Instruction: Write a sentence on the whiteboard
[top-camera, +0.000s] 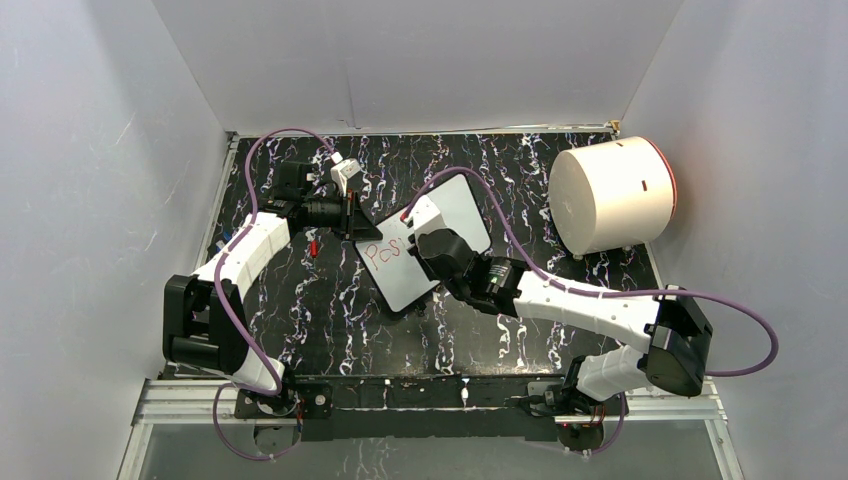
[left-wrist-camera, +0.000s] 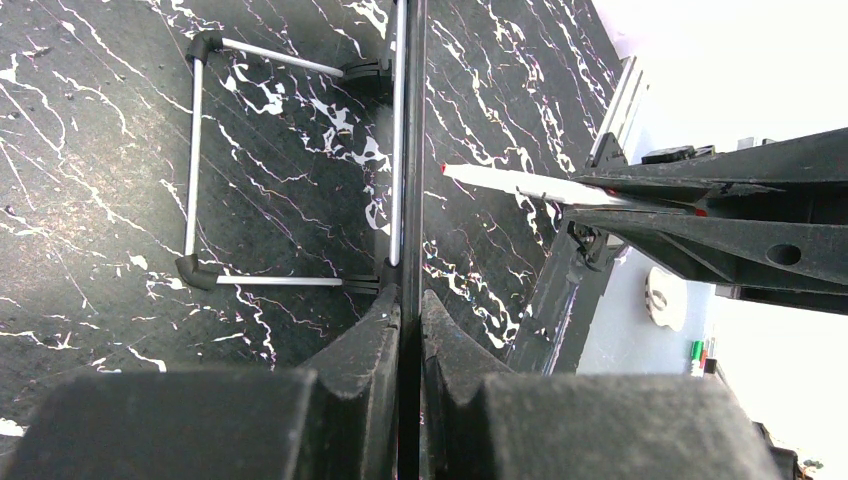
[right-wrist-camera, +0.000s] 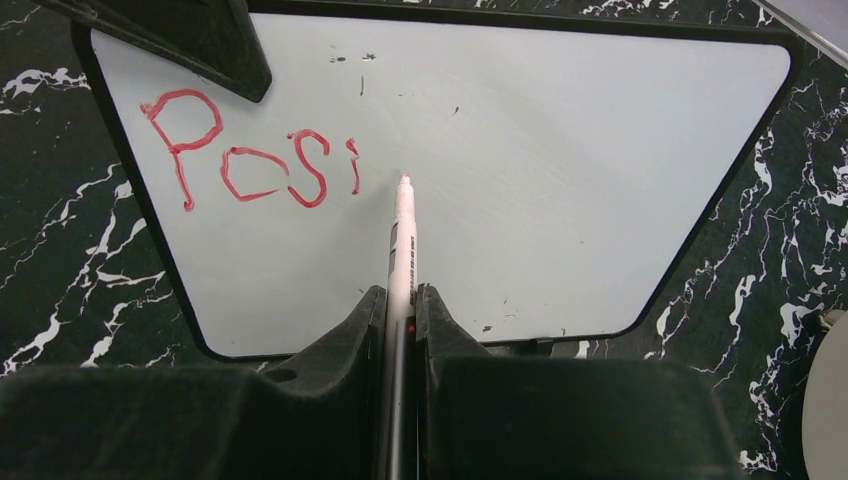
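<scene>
You have a black table (top-camera: 300, 300) veined with white marbling, boxed in by plain white walls (top-camera: 420, 60) at the left, right and back. At its far right corner a big white cylinder (top-camera: 610, 195) lies on its side, with a red band around the end nearest the right wall. A silver metal rail (top-camera: 440, 400) runs along the near edge. A small red piece (top-camera: 313, 247), too small to identify, lies on the table's left half.
</scene>
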